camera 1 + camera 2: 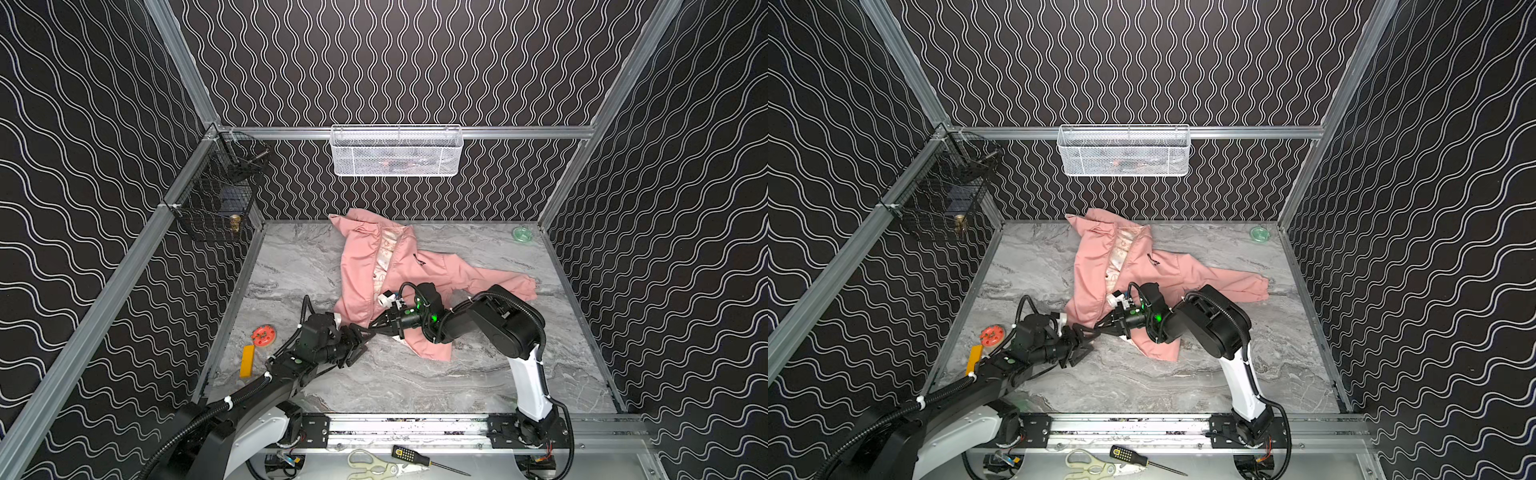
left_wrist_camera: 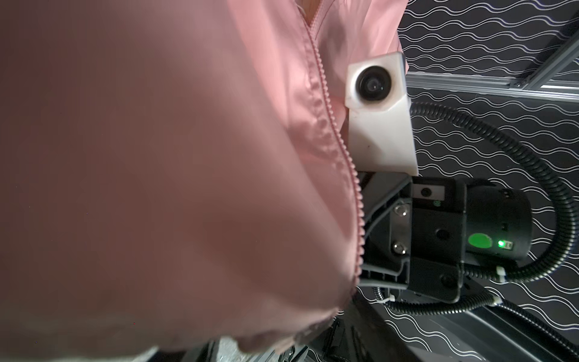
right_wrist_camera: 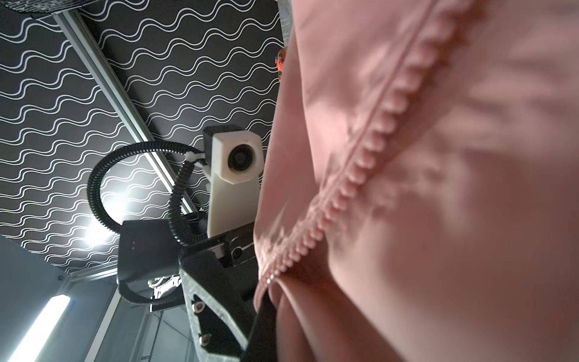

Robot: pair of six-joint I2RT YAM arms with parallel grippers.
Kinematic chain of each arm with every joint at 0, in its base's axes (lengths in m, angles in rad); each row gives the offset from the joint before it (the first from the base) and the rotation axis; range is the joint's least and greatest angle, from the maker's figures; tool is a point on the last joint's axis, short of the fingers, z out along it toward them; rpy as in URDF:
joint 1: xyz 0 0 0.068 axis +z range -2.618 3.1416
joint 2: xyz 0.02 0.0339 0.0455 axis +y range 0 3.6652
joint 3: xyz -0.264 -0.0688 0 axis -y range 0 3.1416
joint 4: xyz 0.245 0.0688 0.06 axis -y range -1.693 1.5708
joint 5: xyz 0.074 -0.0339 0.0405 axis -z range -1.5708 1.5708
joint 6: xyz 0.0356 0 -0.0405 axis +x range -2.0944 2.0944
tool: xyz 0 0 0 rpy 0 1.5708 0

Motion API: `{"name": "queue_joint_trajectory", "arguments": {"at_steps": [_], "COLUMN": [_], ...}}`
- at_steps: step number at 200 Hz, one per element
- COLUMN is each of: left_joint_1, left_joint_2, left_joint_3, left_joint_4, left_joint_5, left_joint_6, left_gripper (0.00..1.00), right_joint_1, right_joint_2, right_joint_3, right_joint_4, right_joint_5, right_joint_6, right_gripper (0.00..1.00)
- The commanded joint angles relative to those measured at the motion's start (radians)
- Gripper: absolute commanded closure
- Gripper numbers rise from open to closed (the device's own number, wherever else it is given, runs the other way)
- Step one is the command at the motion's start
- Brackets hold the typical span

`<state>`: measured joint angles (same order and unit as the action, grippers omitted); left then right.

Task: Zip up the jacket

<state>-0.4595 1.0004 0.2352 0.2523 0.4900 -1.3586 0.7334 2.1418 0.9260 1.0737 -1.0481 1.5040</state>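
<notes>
The salmon-pink jacket (image 1: 361, 266) (image 1: 1092, 266) lies crumpled on the marble table, its front open and the cream lining showing. My right gripper (image 1: 371, 326) (image 1: 1098, 326) reaches left across the middle and is shut on the jacket's lower front edge beside the zipper teeth (image 3: 369, 156). My left gripper (image 1: 362, 343) (image 1: 1087, 343) faces it at the same hem corner with its jaws spread. One of its fingers (image 3: 216, 301) shows in the right wrist view. Pink fabric (image 2: 188, 156) and zipper teeth (image 2: 332, 119) fill much of the left wrist view.
A white mesh basket (image 1: 397, 151) hangs on the back wall, a black wire basket (image 1: 216, 195) on the left wall. A red disc (image 1: 263, 336) and yellow block (image 1: 247, 361) lie at left, a green dish (image 1: 522, 234) at back right. Scissors (image 1: 374, 463) and a screwdriver (image 1: 415, 457) rest on the front ledge.
</notes>
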Motion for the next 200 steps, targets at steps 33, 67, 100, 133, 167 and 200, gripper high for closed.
{"name": "queue_joint_trajectory", "arguments": {"at_steps": [33, 67, 100, 133, 167, 200], "left_joint_1": [-0.001, -0.002, -0.002, -0.001, -0.001, -0.001], "left_joint_2": [-0.069, -0.074, -0.009, -0.030, -0.082, -0.092], "left_joint_3": [-0.023, -0.071, -0.068, -0.061, -0.057, -0.096], "left_joint_4": [0.008, 0.079, 0.131, 0.129, 0.066, 0.103], "left_joint_5": [-0.081, -0.132, -0.131, -0.168, -0.188, -0.202], "left_joint_6": [-0.014, -0.034, -0.010, -0.001, 0.019, 0.007], "left_gripper": [0.36, 0.36, 0.36, 0.35, 0.35, 0.35], "right_joint_1": [0.002, 0.003, 0.001, 0.002, 0.000, 0.002], "right_joint_2": [0.007, 0.003, -0.003, -0.007, -0.008, -0.008], "right_joint_3": [-0.004, -0.001, 0.002, 0.012, 0.014, 0.010], "right_joint_4": [0.003, -0.018, -0.036, -0.070, -0.071, -0.080], "right_joint_5": [-0.002, -0.007, -0.012, -0.016, -0.014, -0.009], "right_joint_6": [0.003, -0.009, -0.018, -0.039, -0.042, -0.045], "right_gripper": [1.00, 1.00, 1.00, 1.00, 1.00, 1.00]}}
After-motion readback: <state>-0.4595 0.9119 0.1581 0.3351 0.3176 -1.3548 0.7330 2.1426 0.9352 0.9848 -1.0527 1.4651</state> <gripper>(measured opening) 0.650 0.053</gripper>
